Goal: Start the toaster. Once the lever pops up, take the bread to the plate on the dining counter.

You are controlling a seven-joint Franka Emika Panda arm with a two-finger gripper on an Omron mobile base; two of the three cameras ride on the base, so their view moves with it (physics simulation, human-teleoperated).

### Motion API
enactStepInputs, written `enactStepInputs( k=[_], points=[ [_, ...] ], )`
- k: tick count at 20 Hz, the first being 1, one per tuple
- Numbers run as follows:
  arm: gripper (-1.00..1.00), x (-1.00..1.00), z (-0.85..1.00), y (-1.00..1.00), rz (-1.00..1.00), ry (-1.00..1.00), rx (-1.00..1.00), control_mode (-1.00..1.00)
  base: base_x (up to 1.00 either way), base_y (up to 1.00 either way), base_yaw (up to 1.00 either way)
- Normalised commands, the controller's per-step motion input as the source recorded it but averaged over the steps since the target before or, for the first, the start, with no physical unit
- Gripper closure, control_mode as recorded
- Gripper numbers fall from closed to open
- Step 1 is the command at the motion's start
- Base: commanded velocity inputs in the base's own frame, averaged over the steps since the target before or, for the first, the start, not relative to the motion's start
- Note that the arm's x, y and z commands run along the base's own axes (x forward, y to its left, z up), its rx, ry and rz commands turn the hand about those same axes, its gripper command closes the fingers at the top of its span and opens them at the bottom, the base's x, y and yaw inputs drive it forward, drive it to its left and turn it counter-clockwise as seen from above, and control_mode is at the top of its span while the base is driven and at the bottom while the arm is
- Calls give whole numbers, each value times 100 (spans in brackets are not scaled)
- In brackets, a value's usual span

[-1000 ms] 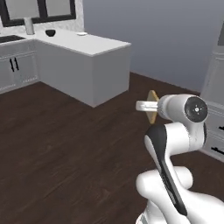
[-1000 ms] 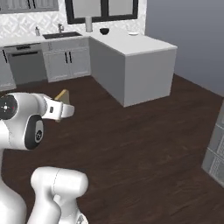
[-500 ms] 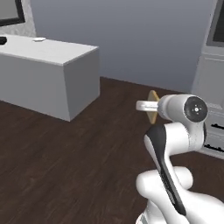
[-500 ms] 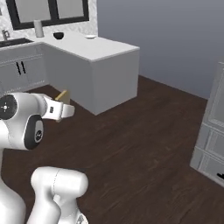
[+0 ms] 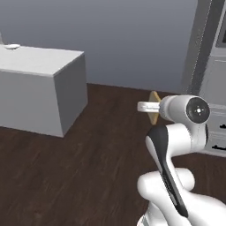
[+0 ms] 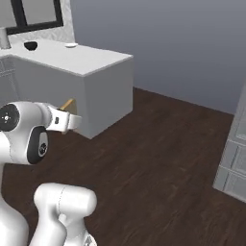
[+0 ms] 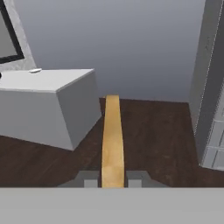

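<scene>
Gripper (image 7: 112,179) pinches the thin golden-tan slice of toast (image 7: 112,140) between its two dark finger tips, jaws pressed onto the flat faces; seen from the hand camera the slice stands edge-on, a narrow tan strip running straight out ahead along the gripper's line; from the left base view its tan edge pokes past the white wrist (image 5: 154,111); same from the right base view, just beyond the hand (image 6: 68,104).

Carry phase by my reading; toast out of the toaster and held in the air over dark wood floor (image 5: 88,172); delivery not yet done.

Key relation: the small round white plate (image 7: 35,70) sits on the far end of the broad white counter block (image 7: 48,81), ahead and to the left of the gripper, well apart from the toast; it lies at about the same place in the left base view (image 5: 12,46); in the right base view it rests near a dark bowl (image 6: 30,45).

Slice's long axis points past the counter's near corner, not at the plate; the approach calls for a swing leftward, then laying the slice flat.
</scene>
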Motion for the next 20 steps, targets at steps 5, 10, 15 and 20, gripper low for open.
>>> enactStepInputs(
  k=[5,10,15,20],
  points=[
    [100,0,0,0,0,0,0,100,100,96,-50],
    [100,0,0,0,0,0,0,100,100,89,-41],
    [100,0,0,0,0,0,0,100,100,73,-24],
    [100,0,0,0,0,0,0,100,100,61,-43]
  ],
)
